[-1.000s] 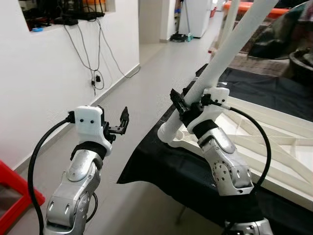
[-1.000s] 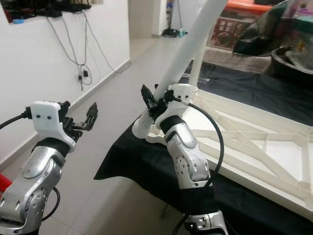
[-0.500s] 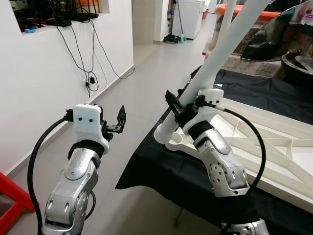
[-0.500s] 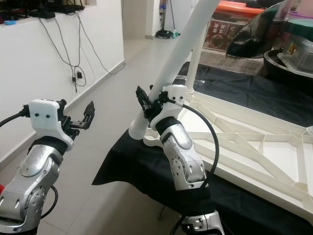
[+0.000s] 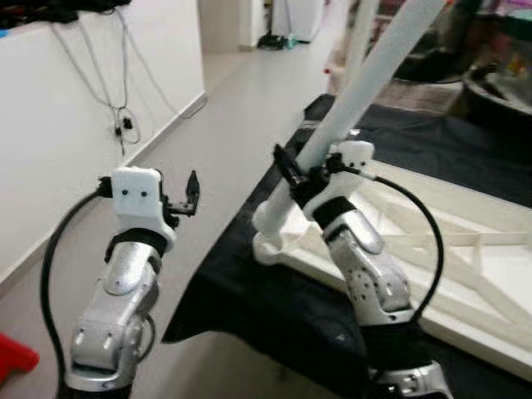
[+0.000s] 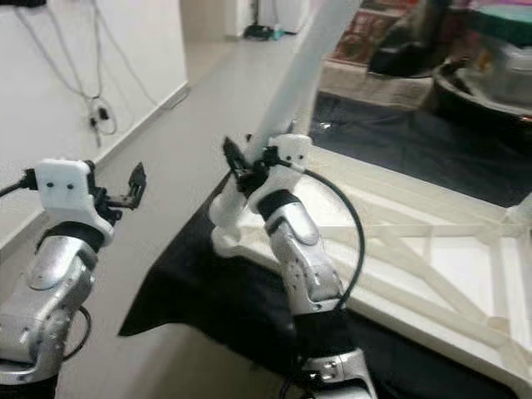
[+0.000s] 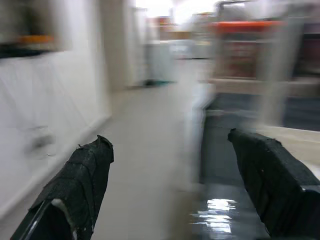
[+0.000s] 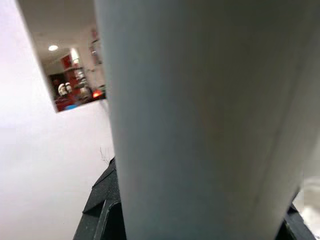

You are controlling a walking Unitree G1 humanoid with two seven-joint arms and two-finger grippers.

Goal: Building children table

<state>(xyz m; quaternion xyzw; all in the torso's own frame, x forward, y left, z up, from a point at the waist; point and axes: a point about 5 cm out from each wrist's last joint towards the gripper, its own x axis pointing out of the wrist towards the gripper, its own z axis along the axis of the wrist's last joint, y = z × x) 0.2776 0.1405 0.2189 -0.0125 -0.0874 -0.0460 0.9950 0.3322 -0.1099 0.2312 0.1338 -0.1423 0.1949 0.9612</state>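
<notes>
Ahead of you an upturned white tabletop (image 5: 465,274) lies underside up, ribs showing, on a surface draped in black cloth (image 5: 274,307). Beyond it sit dark, blurred household items, too soft to name. To your left runs a white wall (image 5: 50,125) with black cables (image 5: 116,91) hanging down it, and a pale grey floor (image 5: 216,116) leads off down a corridor. A scrap of red (image 5: 12,357) shows low by the wall.

The white table leg (image 5: 357,100) stands tilted, its lower end meeting the near left corner of the tabletop and its upper end leaning up and away to the right. A second upright white post rises behind it, blurred.

Your right gripper (image 5: 301,170) is clamped around the leg a little above its foot — the black fingers sit either side of the tube, and in the right wrist view the leg's white surface (image 8: 200,120) crowds right up against the camera. The forearm rises steeply from below, over the cloth's edge, wrist bent toward the leg.

Your left gripper (image 5: 189,195) is raised over the open floor, well apart from the leg and tabletop, pointing forward. Its fingers (image 7: 85,180) are spread wide and hold nothing — the left wrist view is blurred.
</notes>
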